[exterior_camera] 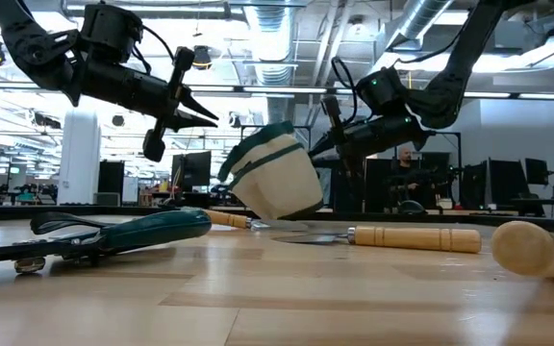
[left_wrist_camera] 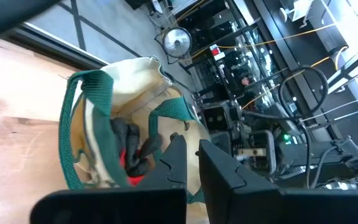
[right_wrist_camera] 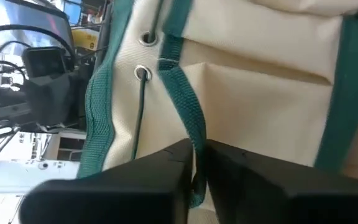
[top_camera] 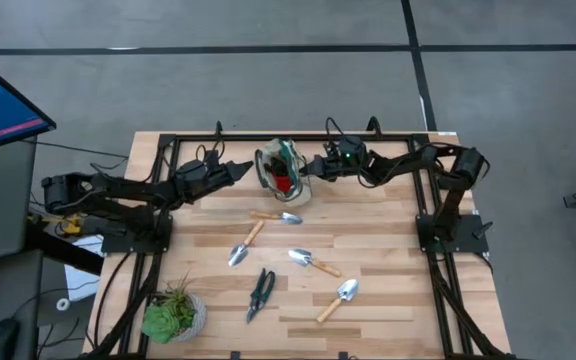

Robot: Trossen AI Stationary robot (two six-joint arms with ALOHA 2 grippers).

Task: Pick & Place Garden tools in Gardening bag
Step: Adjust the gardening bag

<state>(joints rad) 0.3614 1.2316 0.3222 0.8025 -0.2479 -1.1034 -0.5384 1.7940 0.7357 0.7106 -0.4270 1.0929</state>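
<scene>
From above, the gardening bag (top_camera: pixel 282 172) sits at the far middle of the table (top_camera: pixel 388 300), its mouth showing a red-and-black item (top_camera: pixel 285 182) inside. The left gripper (top_camera: pixel 245 170) is just left of it, fingers nearly together and holding nothing. The right gripper (top_camera: pixel 306 168) pinches the bag's right edge. Nearer lie four wooden-handled trowels: one (top_camera: pixel 276 216) lying left to right, one (top_camera: pixel 245 244) and one (top_camera: pixel 336 299) diagonal, one (top_camera: pixel 313 262) slanting the other way. The shears (top_camera: pixel 260 293) point near-left, beside a potted plant (top_camera: pixel 173 313).

From table height, the bag (exterior_camera: pixel 275 183) tilts left.

The left wrist view looks into the bag (left_wrist_camera: pixel 123 124).

The right wrist view shows fingers (right_wrist_camera: pixel 166 180) closed on a green strap (right_wrist_camera: pixel 188 118).

No writing is legible anywhere.
</scene>
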